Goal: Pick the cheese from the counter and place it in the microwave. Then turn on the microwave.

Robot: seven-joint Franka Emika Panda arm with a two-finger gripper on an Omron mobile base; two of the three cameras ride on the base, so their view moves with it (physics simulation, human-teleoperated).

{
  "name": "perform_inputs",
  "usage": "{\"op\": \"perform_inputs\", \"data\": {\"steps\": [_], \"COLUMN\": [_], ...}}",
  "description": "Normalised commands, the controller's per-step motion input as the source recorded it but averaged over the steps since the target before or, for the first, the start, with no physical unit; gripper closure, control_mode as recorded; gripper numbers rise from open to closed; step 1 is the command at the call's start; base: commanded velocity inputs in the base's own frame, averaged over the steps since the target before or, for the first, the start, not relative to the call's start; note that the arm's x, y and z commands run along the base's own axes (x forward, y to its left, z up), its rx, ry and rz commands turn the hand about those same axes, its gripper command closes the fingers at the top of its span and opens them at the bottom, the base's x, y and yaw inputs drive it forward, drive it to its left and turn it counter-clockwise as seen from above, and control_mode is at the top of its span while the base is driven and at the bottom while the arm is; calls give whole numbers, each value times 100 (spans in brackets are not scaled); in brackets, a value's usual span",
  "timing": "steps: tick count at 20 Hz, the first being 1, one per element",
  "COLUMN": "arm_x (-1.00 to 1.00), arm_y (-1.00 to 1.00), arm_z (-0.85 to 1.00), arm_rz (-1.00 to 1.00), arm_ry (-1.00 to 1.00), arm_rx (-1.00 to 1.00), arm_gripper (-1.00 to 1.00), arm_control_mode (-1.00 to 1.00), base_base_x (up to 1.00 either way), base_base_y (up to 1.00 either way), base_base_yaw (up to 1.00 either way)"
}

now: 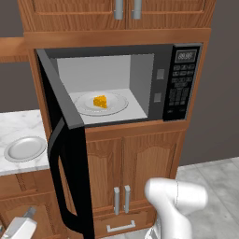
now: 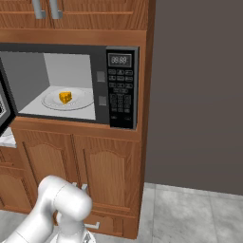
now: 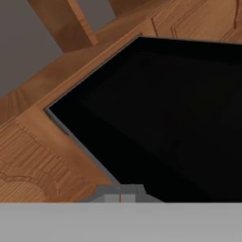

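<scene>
One cheese (image 1: 100, 101) sits mid-frame inside the microwave (image 1: 182, 84); its door (image 1: 65, 154) hangs open for shutting; gripper (image 3: 120, 194) jaws pressed together.

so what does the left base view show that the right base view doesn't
Left base view alone: the black microwave door swung open with its curved dark handle, and a round grey plate on the white marble counter. Both: a plain grey wall beside the wooden cabinet and the grey floor, and the small orange-yellow cheese wedge on the pale round plate inside the black microwave, plus its button panel.
</scene>
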Motion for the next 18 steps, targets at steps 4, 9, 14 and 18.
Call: {"op": "perform_inputs", "data": {"steps": [4,9,14,18], "arm_x": [0,0,0,0], "arm_y": [-13,-16,-16,-15], "arm_z": [3,1,0,5], "arm_rz": [-2,-2,-1,-1], "arm_ry": [0,0,2,1], "arm_rx": [0,0,0,0], "arm_gripper": [100,100,100,100], "arm_control_mode": [-100,-100,-100,-100], "base_base_x": [0,0,0,0], "base_base_y": [0,0,0,0], "base_base_yaw": [0,0,0,0]}}
